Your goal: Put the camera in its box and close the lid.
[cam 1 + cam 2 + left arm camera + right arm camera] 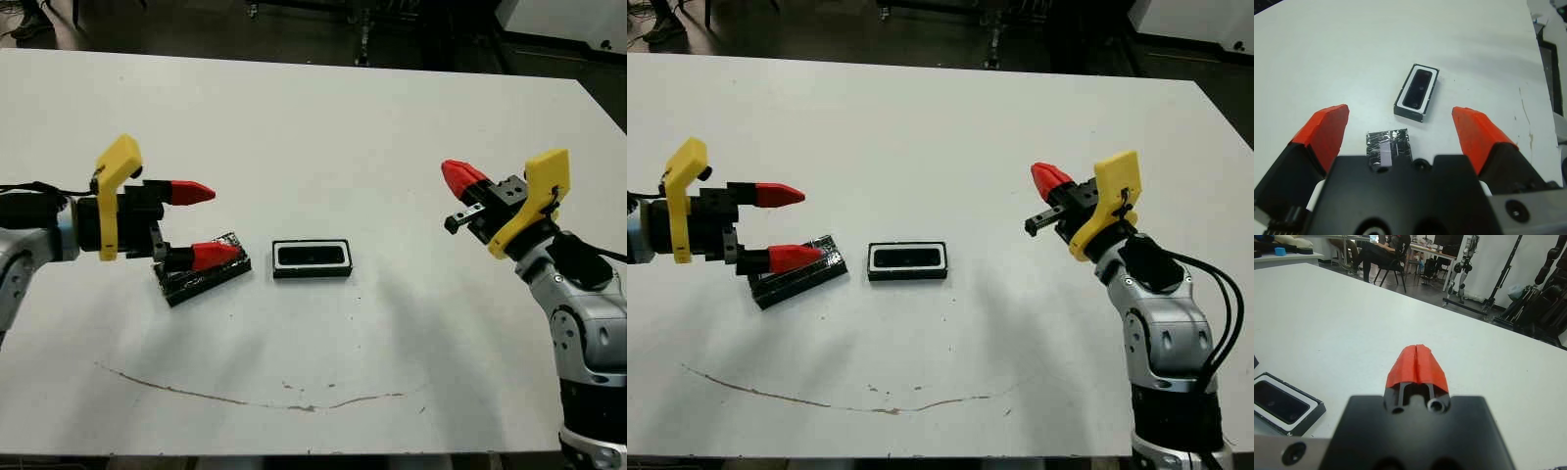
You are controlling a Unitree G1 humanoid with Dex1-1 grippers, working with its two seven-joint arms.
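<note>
- While the lid (203, 271) lies flat on the surface (323, 108) just left of the box (312, 258), the left pincer (201, 224) hovers over it, released, its fingers spread wide either side of the lid's end.
- Step in hand, as I judge it: take the lid. Best done by lowering squarely, closing across the lid's narrow width and lifting level; the glossy, crinkled face may slip.
- Right pincer (1046, 200) hangs well to the right of the box, clenched on nothing, red tips pressed together.
- Box sits upright with its white lining showing as a rim. A dark slab fills its middle; I take this for the camera (1417, 89), already seated, though no lit screen shows.
- Lid not yet on the box; the two lie near but apart.
</note>
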